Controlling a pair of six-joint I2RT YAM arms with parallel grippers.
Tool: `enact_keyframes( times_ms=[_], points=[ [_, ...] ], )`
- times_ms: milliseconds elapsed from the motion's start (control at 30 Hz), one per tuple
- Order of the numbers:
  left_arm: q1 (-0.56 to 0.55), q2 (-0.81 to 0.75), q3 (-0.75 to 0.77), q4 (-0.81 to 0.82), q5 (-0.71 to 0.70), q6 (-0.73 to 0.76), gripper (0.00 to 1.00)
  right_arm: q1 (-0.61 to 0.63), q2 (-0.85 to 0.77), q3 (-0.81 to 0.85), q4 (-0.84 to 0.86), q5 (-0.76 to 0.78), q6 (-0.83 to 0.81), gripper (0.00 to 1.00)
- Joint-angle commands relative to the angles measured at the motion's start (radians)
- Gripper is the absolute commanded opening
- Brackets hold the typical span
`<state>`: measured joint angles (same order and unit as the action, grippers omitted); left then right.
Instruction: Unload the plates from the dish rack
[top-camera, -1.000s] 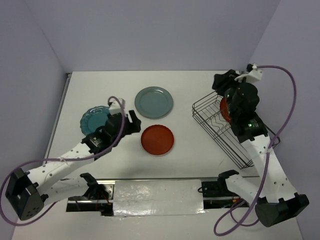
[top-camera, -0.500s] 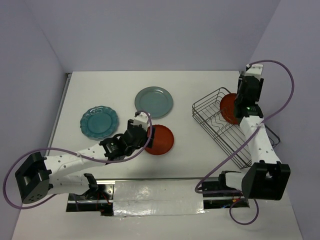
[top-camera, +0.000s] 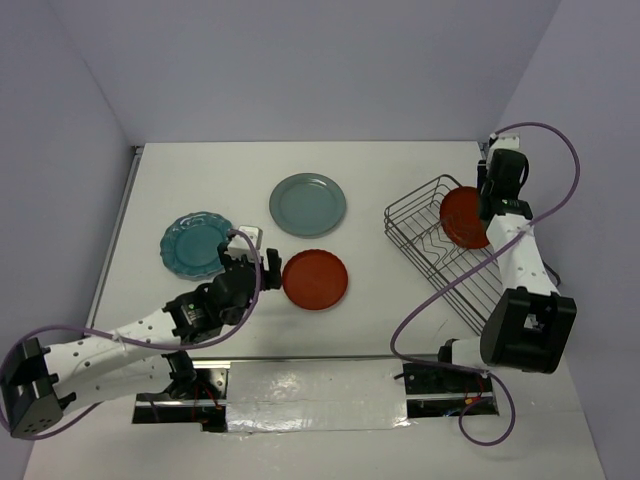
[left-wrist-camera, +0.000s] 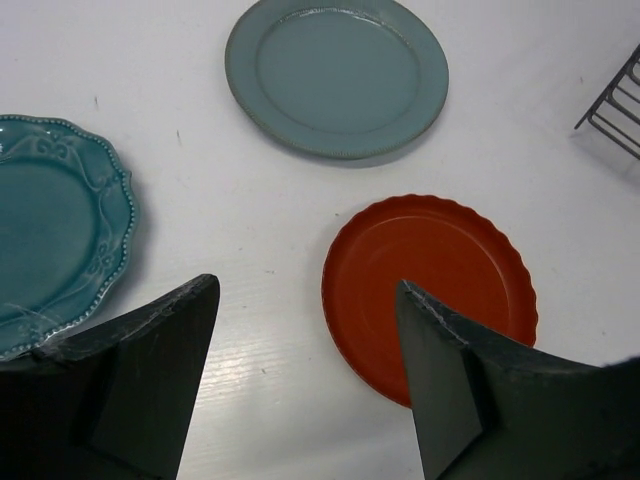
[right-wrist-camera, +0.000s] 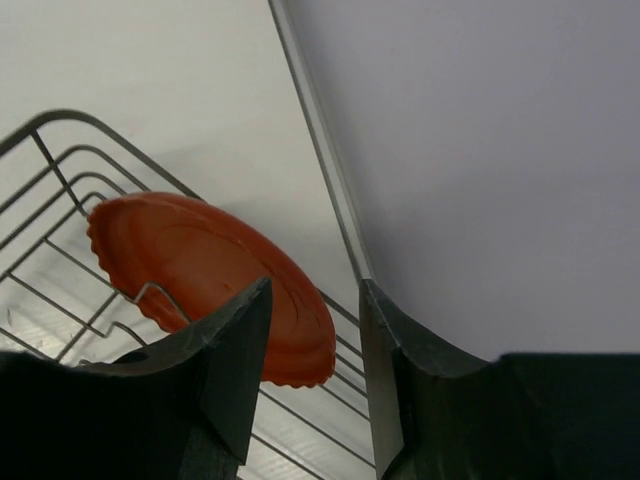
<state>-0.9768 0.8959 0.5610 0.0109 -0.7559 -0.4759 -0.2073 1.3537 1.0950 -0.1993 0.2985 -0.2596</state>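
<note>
Only the right wrist view shows right hand (right-wrist-camera: 312, 300) half apart, red plate (right-wrist-camera: 200, 270) edge between its fingers (right-wrist-camera: 225, 370), touching unclear, overhead view shows whole rack (top-camera: 432, 250), left hand (left-wrist-camera: 305, 290) wide, holding nothing

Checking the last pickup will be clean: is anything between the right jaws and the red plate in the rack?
Nothing visible. The right gripper has open jaws at the rim of the red plate; only a wire of the dish rack crosses the plate's face, clear of them.
</note>
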Motion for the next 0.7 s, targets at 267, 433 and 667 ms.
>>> enact_keyframes(
  times_ms=[267,433,667],
  points=[
    [-0.003,0.139,0.080,-0.017,-0.108,-0.036,0.82,-0.009,0.009,-0.001,0.007,-0.071,0.017,0.41],
    [-0.003,0.150,0.088,-0.057,-0.123,-0.046,0.82,-0.009,0.030,-0.037,0.038,-0.032,0.007,0.40],
    [-0.003,0.115,0.073,-0.051,-0.118,-0.047,0.82,-0.007,0.068,-0.041,0.052,0.067,-0.020,0.39]
  ],
)
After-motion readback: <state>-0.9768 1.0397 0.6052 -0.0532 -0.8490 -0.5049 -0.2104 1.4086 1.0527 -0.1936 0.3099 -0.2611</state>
